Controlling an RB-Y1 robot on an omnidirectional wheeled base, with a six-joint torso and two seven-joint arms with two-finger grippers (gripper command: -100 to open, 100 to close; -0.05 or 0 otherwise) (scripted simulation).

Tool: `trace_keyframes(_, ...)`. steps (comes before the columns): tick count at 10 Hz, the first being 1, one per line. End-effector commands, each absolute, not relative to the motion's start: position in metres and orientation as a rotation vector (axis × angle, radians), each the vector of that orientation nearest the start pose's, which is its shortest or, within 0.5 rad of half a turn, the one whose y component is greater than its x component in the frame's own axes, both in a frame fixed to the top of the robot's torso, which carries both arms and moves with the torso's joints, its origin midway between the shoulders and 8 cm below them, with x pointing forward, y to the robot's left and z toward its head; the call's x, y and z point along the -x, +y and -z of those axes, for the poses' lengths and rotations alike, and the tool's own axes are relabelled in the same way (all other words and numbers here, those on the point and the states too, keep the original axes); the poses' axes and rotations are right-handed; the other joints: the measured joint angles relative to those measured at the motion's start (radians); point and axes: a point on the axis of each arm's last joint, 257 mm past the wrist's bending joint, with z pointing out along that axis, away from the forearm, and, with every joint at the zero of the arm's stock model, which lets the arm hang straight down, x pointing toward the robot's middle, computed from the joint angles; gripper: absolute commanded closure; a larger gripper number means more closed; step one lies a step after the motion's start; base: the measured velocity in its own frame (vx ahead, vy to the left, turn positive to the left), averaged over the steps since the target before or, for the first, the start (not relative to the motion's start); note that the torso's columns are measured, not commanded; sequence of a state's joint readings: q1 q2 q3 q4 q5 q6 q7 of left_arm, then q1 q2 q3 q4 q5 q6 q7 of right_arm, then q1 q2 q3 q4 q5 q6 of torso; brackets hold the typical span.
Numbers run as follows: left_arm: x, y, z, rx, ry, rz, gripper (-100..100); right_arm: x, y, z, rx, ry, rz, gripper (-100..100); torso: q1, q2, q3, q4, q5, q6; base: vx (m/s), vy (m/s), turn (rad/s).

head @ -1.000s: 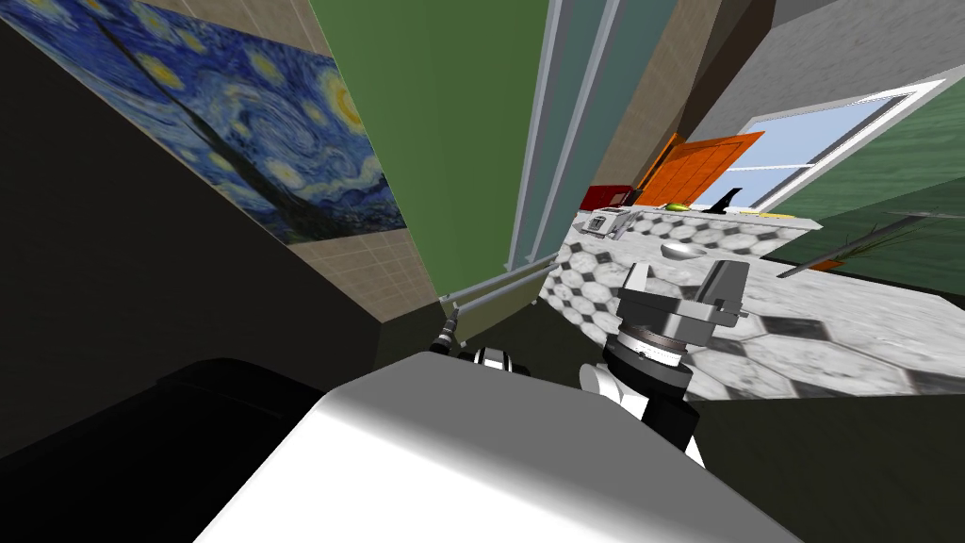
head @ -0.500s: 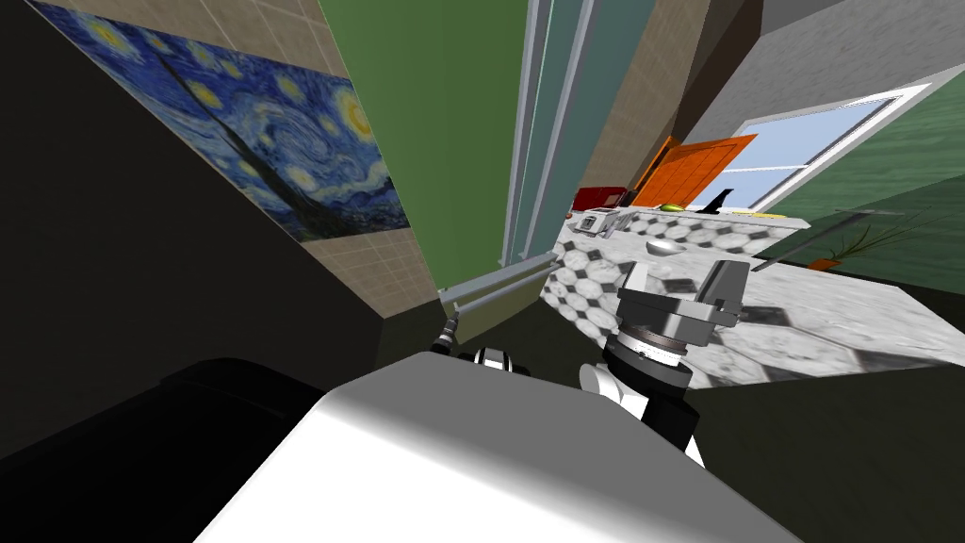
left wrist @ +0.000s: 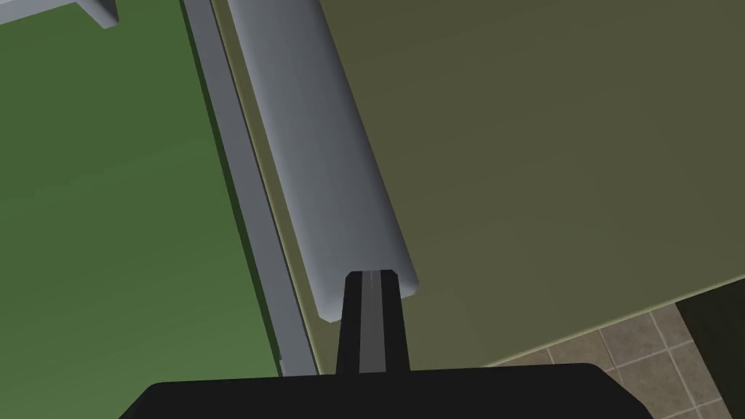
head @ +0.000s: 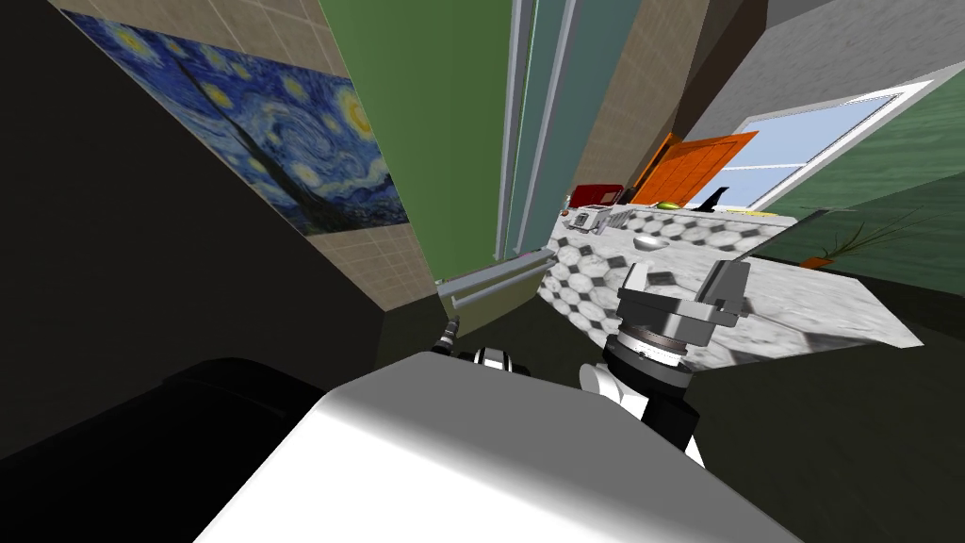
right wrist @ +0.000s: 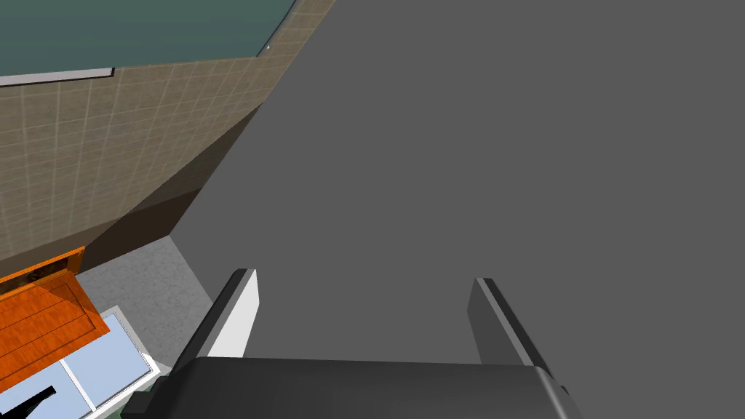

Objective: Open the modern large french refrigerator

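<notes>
Left claw (left wrist: 371,280) pinched narrow, tips meeting the end of the grey refrigerator handle (left wrist: 313,145); right claw (right wrist: 361,278) we find spread wide, holding nothing.

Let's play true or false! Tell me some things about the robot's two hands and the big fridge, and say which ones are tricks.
1. The right gripper has its fingers wide apart. True.
2. The fridge front is red. False: it is green.
3. The left gripper has its fingers close together at the end of the grey handle. True.
4. The right gripper is holding the bowl. False: it holds nothing, and the bowl lies on the patterned counter beyond it.
5. A blue swirly painting hangs on the wall. True.
</notes>
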State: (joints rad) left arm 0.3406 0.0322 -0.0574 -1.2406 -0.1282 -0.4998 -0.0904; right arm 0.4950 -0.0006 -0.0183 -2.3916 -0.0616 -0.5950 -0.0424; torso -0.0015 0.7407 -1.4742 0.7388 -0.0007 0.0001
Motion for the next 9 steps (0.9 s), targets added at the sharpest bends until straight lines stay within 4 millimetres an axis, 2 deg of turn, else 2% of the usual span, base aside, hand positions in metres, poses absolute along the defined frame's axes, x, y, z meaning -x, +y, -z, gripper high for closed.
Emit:
trace_keyframes(1,-0.379,0.25,0.412,1.111,1.46,0.96,-100,-0.298,-0.283,-0.09,-0.529,0.419,-1.408,0,0.006,-0.005,-0.003,-0.001,0.002,0.0,-0.013,-0.012,-0.004)
trace_keyframes(4,-0.379,0.269,0.409,1.065,1.49,0.928,-100,-0.298,-0.283,-0.09,-0.529,0.419,-1.408,0,0.004,-0.006,-0.004,-0.002,0.001,0.0,0.015,0.022,-0.003)
trace_keyframes(6,-0.39,0.273,0.399,1.064,1.484,0.926,-100,-0.298,-0.283,-0.09,-0.529,0.419,-1.408,0,0.003,-0.004,-0.002,-0.001,0.001,0.0,0.084,0.081,-0.024)
trace_keyframes(9,-0.397,0.251,0.397,1.133,1.441,0.968,-100,-0.298,-0.283,-0.09,-0.529,0.419,-1.408,0,0.001,-0.001,-0.001,-0.001,0.001,0.0,0.067,0.078,-0.011)
